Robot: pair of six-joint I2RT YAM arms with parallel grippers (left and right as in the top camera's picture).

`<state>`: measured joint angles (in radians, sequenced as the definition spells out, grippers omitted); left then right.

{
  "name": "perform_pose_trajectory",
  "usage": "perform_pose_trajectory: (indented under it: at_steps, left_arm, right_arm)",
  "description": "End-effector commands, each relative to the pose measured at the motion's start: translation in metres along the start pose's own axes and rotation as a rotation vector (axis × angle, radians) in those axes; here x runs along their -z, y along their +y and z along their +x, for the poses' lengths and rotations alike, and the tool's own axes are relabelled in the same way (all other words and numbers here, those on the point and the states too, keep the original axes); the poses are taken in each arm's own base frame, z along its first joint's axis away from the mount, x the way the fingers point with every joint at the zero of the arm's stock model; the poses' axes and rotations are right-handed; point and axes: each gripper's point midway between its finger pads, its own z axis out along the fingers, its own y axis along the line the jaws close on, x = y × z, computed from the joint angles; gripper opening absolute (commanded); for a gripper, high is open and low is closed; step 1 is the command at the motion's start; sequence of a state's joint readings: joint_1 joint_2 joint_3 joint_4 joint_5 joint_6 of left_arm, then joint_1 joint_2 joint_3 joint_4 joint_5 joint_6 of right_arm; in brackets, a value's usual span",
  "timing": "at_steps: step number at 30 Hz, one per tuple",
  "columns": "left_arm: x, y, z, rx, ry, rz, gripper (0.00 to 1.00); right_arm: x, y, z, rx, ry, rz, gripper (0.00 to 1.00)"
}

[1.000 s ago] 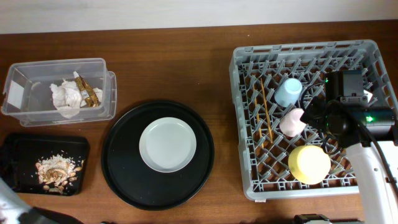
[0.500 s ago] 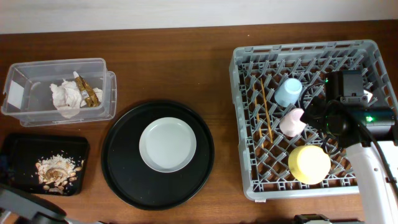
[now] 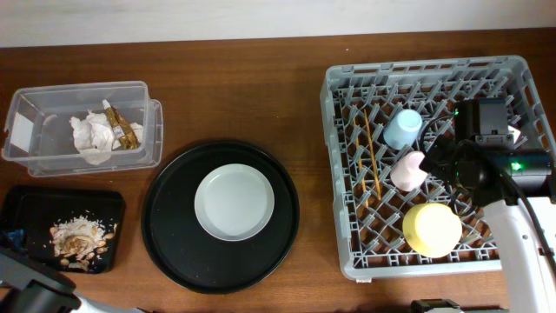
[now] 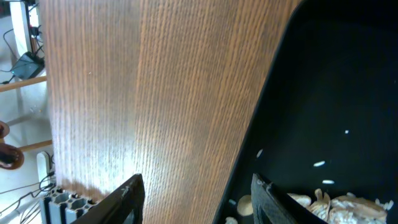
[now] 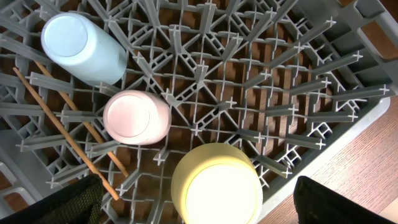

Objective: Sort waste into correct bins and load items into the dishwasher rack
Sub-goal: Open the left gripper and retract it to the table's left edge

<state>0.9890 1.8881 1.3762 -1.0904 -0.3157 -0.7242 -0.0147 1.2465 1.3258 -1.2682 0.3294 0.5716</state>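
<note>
The pale plate (image 3: 234,203) was left out, sitting off-centre in the round black tray (image 3: 174,235), dishwasher rack (image 3: 334,130) off to that tray's right. The left gripper (image 4: 196,193) hung released and empty left of the tray, and the right gripper (image 5: 199,202) was spread wide over the rack, holding nothing. My worry was that a flat plate gives fingers no lip, so it could skid into the tray's rim. There was bare wood beyond the tray and plenty of free pegs.
</note>
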Motion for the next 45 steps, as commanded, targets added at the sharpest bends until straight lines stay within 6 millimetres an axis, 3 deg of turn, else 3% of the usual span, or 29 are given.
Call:
perform_pose_trajectory:
  at_steps: [1, 11, 15, 24, 30, 33, 45]
  left_arm:
    - [-0.006, -0.001, -0.005, -0.009, -0.021, -0.009, 0.55]
    - [-0.034, -0.010, 0.011, -0.013, 0.000, 0.038, 0.55]
    - [-0.035, -0.011, 0.011, -0.011, -0.004, 0.040, 0.55]
    - [-0.048, -0.008, 0.021, -0.015, 0.005, 0.031, 0.47]
    - [-0.049, -0.006, 0.023, -0.018, 0.014, 0.025, 0.24]
    - [-0.049, -0.005, 0.025, -0.021, 0.022, 0.018, 0.18]
    - [-0.048, 0.003, 0.020, -0.024, -0.007, -0.026, 0.17]
  right_arm:
    - [0.003, -0.005, -0.004, -0.017, -0.022, 0.012, 0.98]
    - [0.003, -0.005, -0.004, -0.017, -0.021, 0.013, 0.98]
    - [0.003, -0.005, -0.004, -0.017, -0.022, 0.012, 0.98]
    - [0.003, -0.005, -0.004, -0.017, -0.021, 0.013, 0.98]
    - [0.003, -0.005, -0.004, -0.017, -0.022, 0.012, 0.98]
    - [0.003, -0.005, -0.004, -0.017, -0.022, 0.012, 0.99]
    - [0.003, -0.005, -0.004, -0.017, -0.021, 0.013, 0.98]
